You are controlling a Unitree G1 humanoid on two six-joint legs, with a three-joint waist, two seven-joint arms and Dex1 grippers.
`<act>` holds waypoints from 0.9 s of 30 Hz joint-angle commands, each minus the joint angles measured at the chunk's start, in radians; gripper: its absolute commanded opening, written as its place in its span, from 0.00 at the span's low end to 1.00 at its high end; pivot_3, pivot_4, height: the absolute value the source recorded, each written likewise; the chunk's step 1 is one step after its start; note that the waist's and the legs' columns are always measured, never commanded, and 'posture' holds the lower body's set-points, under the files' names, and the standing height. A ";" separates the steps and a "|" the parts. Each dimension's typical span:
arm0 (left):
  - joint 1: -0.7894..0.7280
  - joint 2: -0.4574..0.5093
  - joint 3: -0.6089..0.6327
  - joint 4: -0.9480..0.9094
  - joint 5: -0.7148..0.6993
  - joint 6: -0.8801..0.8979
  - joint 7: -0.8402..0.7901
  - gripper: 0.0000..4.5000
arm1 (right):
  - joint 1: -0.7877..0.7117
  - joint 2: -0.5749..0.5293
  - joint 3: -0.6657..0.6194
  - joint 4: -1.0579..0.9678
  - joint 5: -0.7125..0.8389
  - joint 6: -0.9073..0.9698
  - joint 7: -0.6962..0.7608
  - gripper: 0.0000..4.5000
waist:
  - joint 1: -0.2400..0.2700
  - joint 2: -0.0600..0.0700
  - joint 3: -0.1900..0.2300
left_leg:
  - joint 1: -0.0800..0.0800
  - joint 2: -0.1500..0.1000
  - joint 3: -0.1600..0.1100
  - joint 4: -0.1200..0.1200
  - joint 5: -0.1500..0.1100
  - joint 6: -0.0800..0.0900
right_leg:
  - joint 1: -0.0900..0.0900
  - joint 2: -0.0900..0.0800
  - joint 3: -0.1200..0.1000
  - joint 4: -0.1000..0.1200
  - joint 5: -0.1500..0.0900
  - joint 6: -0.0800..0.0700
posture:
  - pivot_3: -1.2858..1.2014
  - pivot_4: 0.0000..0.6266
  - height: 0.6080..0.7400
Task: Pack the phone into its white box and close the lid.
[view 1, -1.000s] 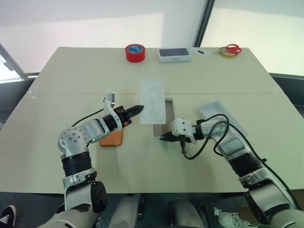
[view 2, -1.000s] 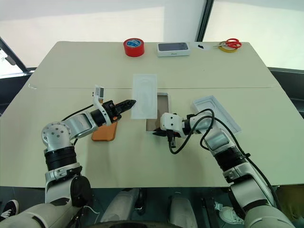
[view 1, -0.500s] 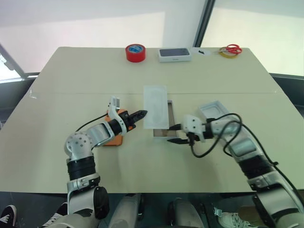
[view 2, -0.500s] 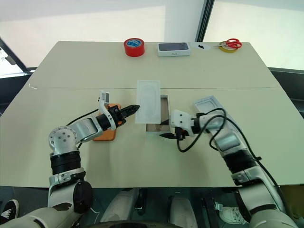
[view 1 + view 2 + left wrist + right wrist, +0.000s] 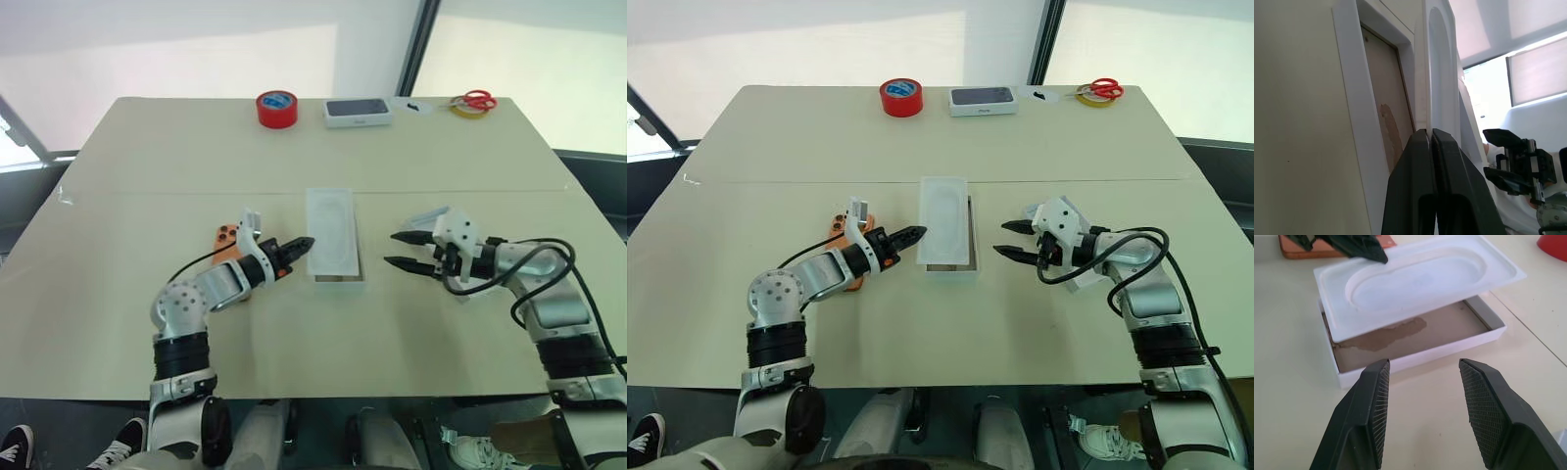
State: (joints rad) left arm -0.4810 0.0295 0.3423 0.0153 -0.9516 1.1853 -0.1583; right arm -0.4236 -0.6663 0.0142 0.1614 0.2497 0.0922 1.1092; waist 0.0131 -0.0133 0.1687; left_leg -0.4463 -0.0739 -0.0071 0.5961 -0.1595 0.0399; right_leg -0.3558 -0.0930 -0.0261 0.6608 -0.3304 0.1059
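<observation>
While I watch from the head camera, my left gripper (image 5: 306,242) is clamped tight on the edge of the thin white insert tray (image 5: 331,230), holding it just above the white box (image 5: 342,279), which sits near the middle of the table (image 5: 127,157). From the right wrist view the tray hovers over the box at a slight tilt, covering most of it, with the tan-brown floor (image 5: 1415,333) exposed along one long side. My right gripper (image 5: 400,250) hangs at about three o'clock from the box, apart from it, its two fingers (image 5: 1374,406) spread and holding nothing.

At nine o'clock from the box, the phone (image 5: 228,236) lies flat on the table, mostly hidden under my left forearm; I can just make out its lens block. At three o'clock, the lid (image 5: 1080,279) lies partly hidden behind my right hand, so I cannot tell which way up it rests.

Along the far edge at twelve o'clock stand a red tape roll (image 5: 277,108) and a white box with a dark top (image 5: 359,112), side by side. Red-handled scissors (image 5: 475,101) lie toward one o'clock.
</observation>
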 commanded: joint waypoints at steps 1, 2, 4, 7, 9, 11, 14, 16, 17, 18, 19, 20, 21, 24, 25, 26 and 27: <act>0.002 -0.004 -0.018 -0.038 0.000 -0.021 0.007 0.00 | -0.012 0.003 -0.016 -0.012 0.007 -0.027 -0.007 0.52 | 0.001 0.000 0.000 | 0.000 0.000 0.000 0.000 0.000 0.000 | 0.000 0.000 0.000 0.000 0.000 0.000 | 0.52 0.24 0.99; 0.001 -0.008 -0.014 -0.037 -0.005 -0.018 0.016 0.00 | -0.013 0.003 -0.015 -0.014 0.008 -0.027 -0.009 0.52 | 0.001 0.000 0.000 | 0.000 0.000 0.000 0.000 0.000 0.000 | 0.000 0.000 0.000 0.000 0.000 0.000 | 0.52 0.24 0.99; 0.000 -0.008 -0.016 -0.038 -0.005 -0.018 0.023 0.00 | -0.014 0.004 -0.014 -0.011 0.006 -0.032 -0.012 0.52 | 0.001 0.000 0.000 | 0.000 0.000 0.000 0.000 0.000 0.000 | 0.000 0.000 0.000 0.000 0.000 0.000 | 0.52 0.24 0.99; -0.005 -0.010 -0.015 -0.030 -0.010 -0.015 0.031 0.06 | -0.016 0.005 -0.011 -0.002 -0.001 -0.041 -0.014 0.53 | 0.001 0.000 0.000 | 0.000 0.000 0.000 0.000 0.000 0.000 | 0.000 0.000 0.000 0.000 0.000 0.000 | 0.52 0.24 0.99; -0.010 -0.013 -0.014 -0.027 -0.020 -0.008 0.029 0.20 | -0.016 0.008 -0.010 -0.002 -0.002 -0.043 -0.016 0.53 | 0.001 0.000 0.000 | 0.000 0.000 0.000 0.000 0.000 0.000 | 0.000 0.000 0.000 0.000 0.000 0.000 | 0.52 0.24 0.99; -0.015 -0.004 -0.032 -0.032 0.009 -0.026 0.032 0.44 | -0.010 0.012 -0.007 -0.002 -0.006 -0.049 -0.018 0.53 | 0.001 0.000 0.000 | 0.000 0.000 0.000 0.000 0.000 0.000 | -0.001 0.000 0.000 0.000 0.000 0.000 | 0.52 0.24 0.99; -0.024 -0.010 -0.023 -0.027 -0.006 -0.019 0.036 0.61 | -0.002 0.016 0.002 -0.005 -0.020 -0.059 -0.024 0.53 | 0.001 0.000 0.000 | 0.000 0.000 0.000 0.000 0.000 0.000 | 0.000 0.000 0.000 0.000 0.000 0.000 | 0.52 0.24 0.99; -0.025 -0.001 -0.030 -0.043 -0.013 -0.014 0.025 0.61 | 0.001 0.020 0.006 -0.022 -0.014 -0.046 -0.028 0.53 | 0.001 0.000 0.000 | 0.000 0.000 0.000 0.000 0.000 0.000 | 0.000 0.000 0.000 0.000 0.000 0.000 | 0.52 0.24 0.99; -0.027 0.002 -0.027 -0.051 -0.023 -0.008 0.023 0.61 | 0.000 0.023 0.008 -0.028 -0.013 -0.043 -0.031 0.53 | 0.001 0.000 0.000 | 0.000 0.000 0.000 0.000 0.000 0.000 | 0.000 0.000 0.000 0.000 0.000 0.000 | 0.52 0.24 0.99; -0.026 0.007 -0.026 -0.062 -0.029 -0.007 0.017 0.61 | -0.002 0.025 0.009 -0.034 -0.010 -0.039 -0.032 0.53 | 0.000 0.000 0.000 | 0.000 0.000 0.000 0.000 0.000 0.000 | 0.000 0.000 0.000 0.000 0.000 0.000 | 0.52 0.24 0.99; -0.023 0.017 -0.032 -0.076 -0.027 -0.013 0.005 0.61 | -0.005 0.029 0.011 -0.040 -0.006 -0.033 -0.033 0.53 | 0.000 0.000 0.000 | 0.000 0.000 0.000 0.000 0.000 0.000 | 0.000 0.000 0.000 0.000 0.000 0.000 | 0.52 0.24 0.99; -0.017 0.044 -0.050 -0.104 -0.013 -0.033 -0.028 0.61 | -0.011 0.037 0.017 -0.057 0.000 -0.023 -0.034 0.53 | 0.000 0.000 0.000 | 0.000 0.000 0.000 0.000 0.000 0.000 | 0.000 0.000 0.000 0.000 0.000 0.000 | 0.52 0.24 0.99; -0.011 0.076 -0.068 -0.132 0.005 -0.057 -0.065 0.62 | -0.017 0.046 0.027 -0.080 0.021 0.004 -0.019 0.47 | -0.001 0.000 0.000 | 0.000 0.000 0.000 0.000 0.000 0.000 | 0.000 0.000 0.000 0.000 0.000 0.000 | 0.52 0.24 0.99; 0.028 0.218 -0.195 -0.239 0.146 -0.221 -0.220 0.63 | -0.041 0.081 0.057 -0.122 0.003 0.045 -0.054 0.24 | -0.008 0.000 0.000 | 0.000 0.001 0.000 -0.002 0.001 -0.002 | 0.000 0.001 0.000 0.000 0.000 0.000 | 0.52 0.24 0.99; 0.051 0.250 -0.209 -0.256 0.169 -0.284 -0.284 0.63 | -0.050 0.099 0.079 -0.129 -0.021 0.040 -0.072 0.12 | -0.007 0.001 0.000 | 0.000 0.001 0.000 -0.003 0.003 -0.004 | -0.001 0.001 0.001 0.000 0.000 0.000 | 0.52 0.24 0.99; 0.076 0.294 -0.233 -0.270 0.217 -0.360 -0.341 0.63 | -0.057 0.110 0.108 -0.129 -0.057 0.026 -0.086 0.02 | -0.008 0.001 0.000 | 0.000 0.001 0.000 -0.003 0.003 -0.005 | -0.002 0.001 0.001 0.000 0.000 0.000 | 0.52 0.24 0.99; 0.099 0.330 -0.249 -0.278 0.272 -0.445 -0.382 0.63 | -0.062 0.119 0.140 -0.124 -0.100 -0.005 -0.100 0.01 | -0.009 0.001 0.000 | 0.001 0.001 0.000 -0.004 0.003 -0.005 | -0.002 0.001 0.001 -0.001 0.000 -0.001 | 0.52 0.24 0.99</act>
State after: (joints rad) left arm -0.4014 0.3312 0.1188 -0.2216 -0.7534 0.8628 -0.4581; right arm -0.4689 -0.5584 0.1223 0.0725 0.1937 0.1209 1.0327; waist 0.0043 -0.0123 0.1686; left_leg -0.4451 -0.0733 -0.0069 0.5911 -0.1567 0.0351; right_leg -0.3583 -0.0924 -0.0253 0.6588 -0.3306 0.1052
